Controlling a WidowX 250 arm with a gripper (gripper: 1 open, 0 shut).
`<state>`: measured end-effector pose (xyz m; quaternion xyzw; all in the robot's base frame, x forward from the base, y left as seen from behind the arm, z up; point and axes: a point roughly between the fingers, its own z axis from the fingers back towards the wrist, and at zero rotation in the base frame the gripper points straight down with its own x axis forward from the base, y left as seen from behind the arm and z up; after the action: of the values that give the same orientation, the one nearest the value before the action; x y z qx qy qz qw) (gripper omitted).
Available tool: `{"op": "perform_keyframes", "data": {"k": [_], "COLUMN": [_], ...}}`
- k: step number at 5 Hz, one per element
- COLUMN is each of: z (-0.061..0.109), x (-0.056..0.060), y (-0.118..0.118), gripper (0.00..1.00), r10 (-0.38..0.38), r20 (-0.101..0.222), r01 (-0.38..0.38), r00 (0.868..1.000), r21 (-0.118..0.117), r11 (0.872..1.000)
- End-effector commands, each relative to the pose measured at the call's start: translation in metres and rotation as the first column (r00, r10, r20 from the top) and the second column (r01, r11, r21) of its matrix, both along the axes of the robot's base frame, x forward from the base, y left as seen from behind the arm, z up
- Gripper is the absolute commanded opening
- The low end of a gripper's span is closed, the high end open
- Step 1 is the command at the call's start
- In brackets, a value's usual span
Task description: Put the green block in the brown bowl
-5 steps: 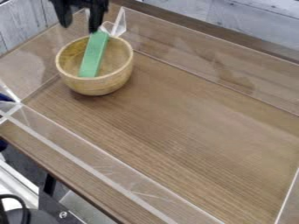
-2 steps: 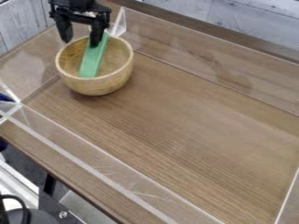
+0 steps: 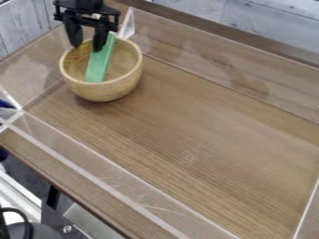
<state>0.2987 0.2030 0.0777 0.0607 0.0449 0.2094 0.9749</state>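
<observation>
The brown bowl (image 3: 103,86) stands at the far left of the wooden table. The green block (image 3: 100,61) lies inside it, slanted, with its lower end on the pale bottom and its upper end resting against the far rim. My gripper (image 3: 88,39) hangs straight down over the far rim of the bowl, just left of the block's upper end. Its dark fingers (image 3: 76,35) stand apart with a gap between them, so it is open. The block's upper tip sits right beside the right finger, and nothing appears clamped.
Low clear plastic walls (image 3: 212,47) fence the wooden table (image 3: 187,140) on all sides, with a clear corner piece (image 3: 126,26) just right of the gripper. The bowl sits close to the left wall.
The gripper sits slightly lower over the bowl's far rim than a second ago, and its fingers look a little closer together. The green block and bowl have not moved.
</observation>
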Motion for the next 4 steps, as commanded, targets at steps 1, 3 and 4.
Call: {"op": "perform_keyframes", "data": {"k": [1,3,4], "z": [0.016,0.055,0.064], "x": [0.002,0.002,-0.002], "y": [0.0,-0.006,-0.012], "gripper": [1.0,1.0,1.0], "r10": [-0.013,-0.039,-0.046], "r20": [0.018,0.046,0.063], "r01": [0.014,0.043,0.052], "r00": [1.0,0.998,0.997], "r21": [-0.012,-0.076,-0.096], "r11": [1.0,0.996,0.994]}}
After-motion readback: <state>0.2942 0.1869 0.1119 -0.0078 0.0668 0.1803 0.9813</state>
